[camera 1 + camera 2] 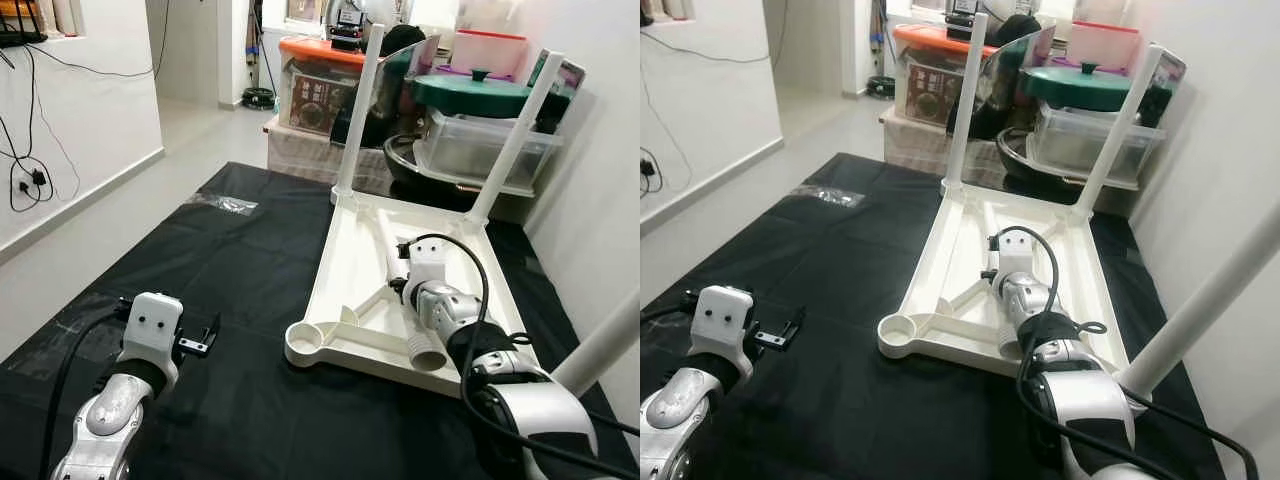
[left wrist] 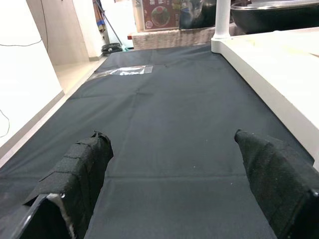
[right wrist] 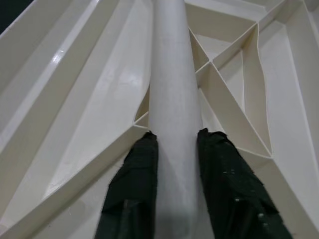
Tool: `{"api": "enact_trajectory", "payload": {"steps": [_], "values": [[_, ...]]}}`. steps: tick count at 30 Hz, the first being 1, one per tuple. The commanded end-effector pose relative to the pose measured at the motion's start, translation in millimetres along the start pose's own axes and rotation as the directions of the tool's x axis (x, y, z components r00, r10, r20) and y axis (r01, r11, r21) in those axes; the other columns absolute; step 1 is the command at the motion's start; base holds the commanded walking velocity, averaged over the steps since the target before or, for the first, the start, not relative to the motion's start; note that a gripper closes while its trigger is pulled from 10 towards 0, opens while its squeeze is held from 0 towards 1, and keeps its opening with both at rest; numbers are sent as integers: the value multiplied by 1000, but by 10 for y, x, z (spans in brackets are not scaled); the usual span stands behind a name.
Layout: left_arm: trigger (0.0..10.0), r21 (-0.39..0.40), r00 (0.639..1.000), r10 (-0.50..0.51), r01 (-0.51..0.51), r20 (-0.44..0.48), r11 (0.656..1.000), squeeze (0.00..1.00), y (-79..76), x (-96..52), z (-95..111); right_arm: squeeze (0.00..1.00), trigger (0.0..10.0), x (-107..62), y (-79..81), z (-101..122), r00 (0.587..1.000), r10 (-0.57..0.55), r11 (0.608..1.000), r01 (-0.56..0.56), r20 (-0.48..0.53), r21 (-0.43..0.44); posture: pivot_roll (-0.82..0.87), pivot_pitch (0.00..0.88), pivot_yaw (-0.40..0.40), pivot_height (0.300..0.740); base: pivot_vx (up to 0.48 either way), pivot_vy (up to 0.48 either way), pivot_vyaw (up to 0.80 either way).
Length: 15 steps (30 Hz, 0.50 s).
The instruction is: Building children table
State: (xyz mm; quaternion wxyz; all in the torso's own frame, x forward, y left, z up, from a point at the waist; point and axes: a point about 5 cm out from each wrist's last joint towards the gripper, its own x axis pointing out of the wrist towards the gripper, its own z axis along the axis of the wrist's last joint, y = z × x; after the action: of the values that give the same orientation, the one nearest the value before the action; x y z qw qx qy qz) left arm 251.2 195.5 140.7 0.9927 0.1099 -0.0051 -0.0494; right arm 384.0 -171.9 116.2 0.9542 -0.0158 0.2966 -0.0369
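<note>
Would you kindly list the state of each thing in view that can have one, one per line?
White plastic table top: upside down on the black cloth, ribbed underside up.
Two far white legs: fitted, standing upright in the far corners.
Loose white leg tube: lying on the underside, gripped.
Near-left corner socket: empty.
Right tool: shut on the loose tube.
Left tool: open, holding nothing, over the cloth.
</note>
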Motion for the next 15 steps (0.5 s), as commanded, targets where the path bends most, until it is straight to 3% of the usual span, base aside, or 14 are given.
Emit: {"api": "enact_trajectory", "payload": {"steps": [1, 3, 4, 5, 6, 7, 8, 9, 15], "values": [[10000, 18, 1000, -11, 11, -13, 1000, 0, -26, 13, -27, 0, 0, 38, 16, -321, 992, 14, 1000, -15, -128, -10, 87, 0, -135, 740, 0, 0, 0], [10000, 20, 1000, -13, 13, -16, 1000, 0, -28, 12, -30, 0, 0, 39, 27, -319, 991, 25, 999, -29, -128, -28, 86, 0, -134, 740, 0, 0, 0], [10000, 22, 1000, -14, 14, -18, 1000, 0, -28, 11, -33, 0, 1529, 38, 34, -320, 990, 33, 998, -39, -134, -43, 86, 0, -135, 740, 0, 0, 0], [10000, 22, 1000, -14, 14, -18, 1000, 0, -28, 11, -33, 0, 1529, 38, 34, -320, 990, 33, 998, -39, -134, -43, 86, 0, -135, 740, 0, 0, 0], [10000, 23, 1000, -14, 15, -19, 1000, 0, -28, 11, -36, 0, 10000, 36, 39, -323, 989, 39, 997, -48, -141, -60, 86, 0, -135, 740, 0, 0, 0], [10000, 24, 1000, -15, 16, -21, 1000, 0, -26, 11, -38, 647, 10000, 36, 34, -312, 989, 36, 997, -46, -141, -67, 86, 0, -136, 740, 0, 0, 0], [10000, 24, 1000, -15, 16, -21, 1000, 0, -26, 11, -38, 647, 10000, 36, 34, -312, 989, 36, 997, -46, -141, -67, 86, 0, -136, 740, 0, 0, 0], [10000, 26, 1000, -17, 17, -24, 999, 0, -27, 12, -43, 1000, 10000, 35, 17, -276, 991, 33, 997, -42, -127, -64, 86, 0, -136, 740, 0, 0, 0], [10000, 30, 999, -21, 22, -32, 999, 0, -34, 7, -55, 1000, 10000, 31, -11, -260, 989, 26, 998, -35, -142, -56, 87, 0, -139, 740, 0, 0, 0]]}}
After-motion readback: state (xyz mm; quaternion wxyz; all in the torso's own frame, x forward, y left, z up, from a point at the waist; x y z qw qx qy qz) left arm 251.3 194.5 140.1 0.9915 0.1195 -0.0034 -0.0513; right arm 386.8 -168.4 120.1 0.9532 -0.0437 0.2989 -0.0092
